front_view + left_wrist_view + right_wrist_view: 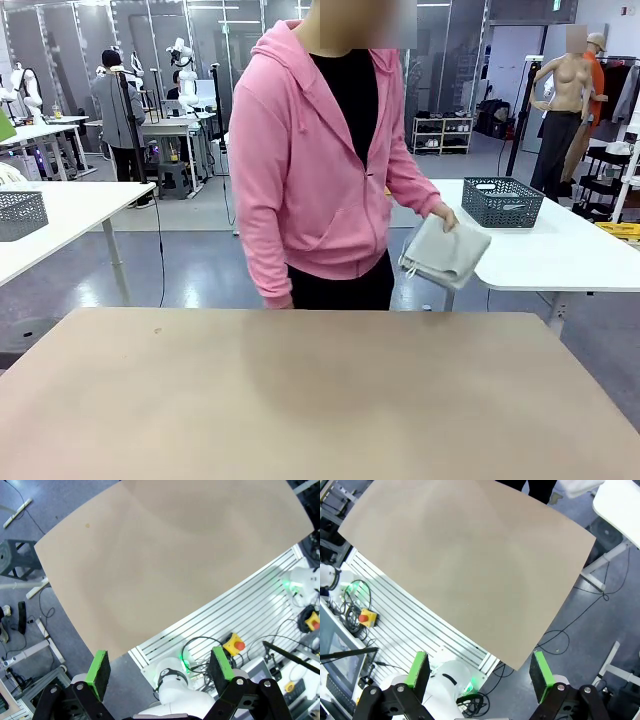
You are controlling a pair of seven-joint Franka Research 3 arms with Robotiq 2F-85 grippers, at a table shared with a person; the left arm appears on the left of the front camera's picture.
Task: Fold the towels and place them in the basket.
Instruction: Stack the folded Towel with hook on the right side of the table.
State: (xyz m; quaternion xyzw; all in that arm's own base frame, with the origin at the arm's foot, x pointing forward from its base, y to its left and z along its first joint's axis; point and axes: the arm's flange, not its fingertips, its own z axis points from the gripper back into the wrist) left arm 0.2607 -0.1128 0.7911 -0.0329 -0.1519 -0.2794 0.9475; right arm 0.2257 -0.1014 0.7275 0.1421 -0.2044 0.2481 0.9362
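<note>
While the person at the far side of the table (pixel 300 400) holds a folded cream-white towel (pixel 446 252) over the white side table (pixel 560 250), presumably to put it away, the robot has nothing to work on yet. The person's hand (pixel 440 215) holds the towel by its top edge, so it hangs off the corner of that side table, well beyond both grippers. A dark grey basket (pixel 502 201) sits on the same side table, also far from the arms.

The left gripper (pixel 160 669) hovers high above the near edge of the table, its green pads (pixel 98 667) spread wide, touching and holding nothing. The right gripper (pixel 479 669) hangs likewise over the opposite near corner, jaws fully apart and empty. Judging by this, both arms wait raised while the towel is taken away to the basket.
</note>
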